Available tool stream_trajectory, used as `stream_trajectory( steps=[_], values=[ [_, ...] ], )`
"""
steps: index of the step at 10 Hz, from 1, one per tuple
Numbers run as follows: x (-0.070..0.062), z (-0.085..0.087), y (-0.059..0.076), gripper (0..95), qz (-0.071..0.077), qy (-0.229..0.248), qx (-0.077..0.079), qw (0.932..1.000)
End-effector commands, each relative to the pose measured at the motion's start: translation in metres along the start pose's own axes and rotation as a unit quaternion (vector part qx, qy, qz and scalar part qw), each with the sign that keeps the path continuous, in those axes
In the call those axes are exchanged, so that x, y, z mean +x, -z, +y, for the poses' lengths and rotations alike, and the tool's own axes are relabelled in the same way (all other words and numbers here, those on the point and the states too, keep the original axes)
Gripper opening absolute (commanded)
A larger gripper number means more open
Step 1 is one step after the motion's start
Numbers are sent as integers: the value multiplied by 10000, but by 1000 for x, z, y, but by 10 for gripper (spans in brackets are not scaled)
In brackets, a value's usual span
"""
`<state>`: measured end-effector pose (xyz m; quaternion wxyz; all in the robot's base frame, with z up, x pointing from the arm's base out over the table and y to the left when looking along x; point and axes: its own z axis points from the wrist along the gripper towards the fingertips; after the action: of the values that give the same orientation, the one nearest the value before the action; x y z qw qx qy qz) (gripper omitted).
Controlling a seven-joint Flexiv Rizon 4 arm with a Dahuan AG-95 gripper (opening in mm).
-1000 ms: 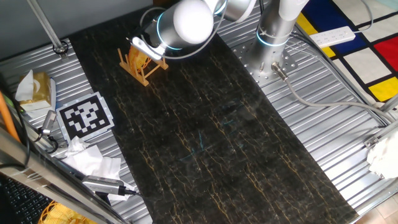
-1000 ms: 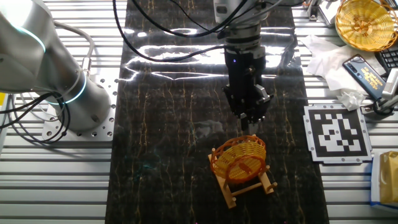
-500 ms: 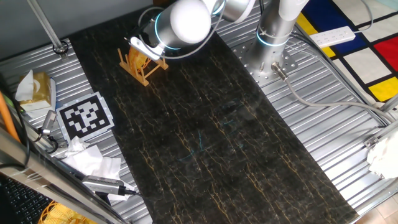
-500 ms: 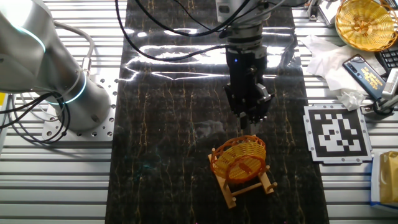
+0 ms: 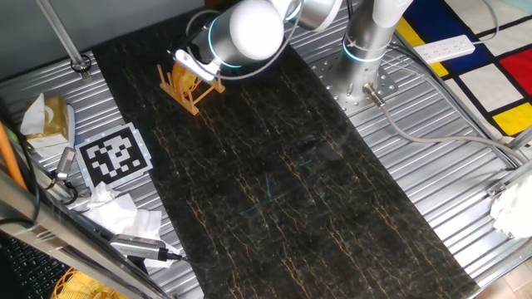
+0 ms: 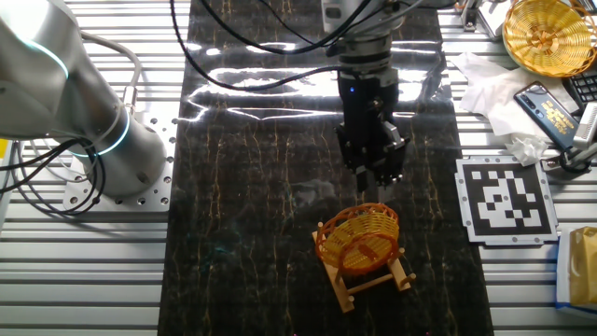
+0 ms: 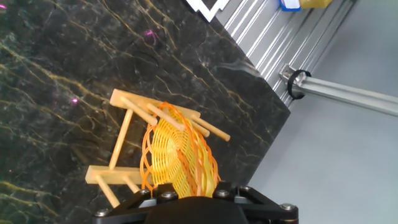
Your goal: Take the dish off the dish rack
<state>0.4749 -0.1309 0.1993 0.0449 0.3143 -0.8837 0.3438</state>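
Note:
The dish (image 6: 359, 238) is a yellow-orange woven oval that stands on edge between the pegs of the small wooden dish rack (image 6: 373, 280) on the black mat. My gripper (image 6: 377, 193) points down right over the dish's top rim. In the hand view the dish (image 7: 177, 155) runs up between the two finger mounts, which stand apart on either side of its rim, so the gripper (image 7: 196, 190) reads as open. The fingertips are hidden there. The rack (image 7: 121, 134) lies below the dish. In one fixed view the dish (image 5: 189, 76) and rack (image 5: 193, 98) sit partly behind the arm.
The arm's base (image 6: 103, 140) stands on the left. A printed marker tag (image 6: 506, 199) lies right of the rack. A second wicker basket (image 6: 546, 33), crumpled tissue (image 6: 490, 84) and a phone-like box (image 6: 550, 107) lie at the back right. The mat's edge and an aluminium bar (image 7: 336, 93) are close beyond the rack.
The gripper has shifted only very slightly over the dish's rim. The dish and the rack have not moved.

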Motion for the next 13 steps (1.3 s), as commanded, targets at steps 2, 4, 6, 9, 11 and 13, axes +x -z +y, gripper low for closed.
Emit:
stream_trajectory(
  steps=[2,4,6,9,11,13],
  values=[
    [5,0,-1,380,104,112,139,9998],
    [10,-1,-7,380,181,140,176,9996],
    [11,-1,-12,380,359,93,71,9993],
    [19,-3,-12,380,597,102,153,9980],
    [30,-4,-13,380,581,125,150,9981],
    [40,-5,-13,380,528,115,144,9984]
  ],
)
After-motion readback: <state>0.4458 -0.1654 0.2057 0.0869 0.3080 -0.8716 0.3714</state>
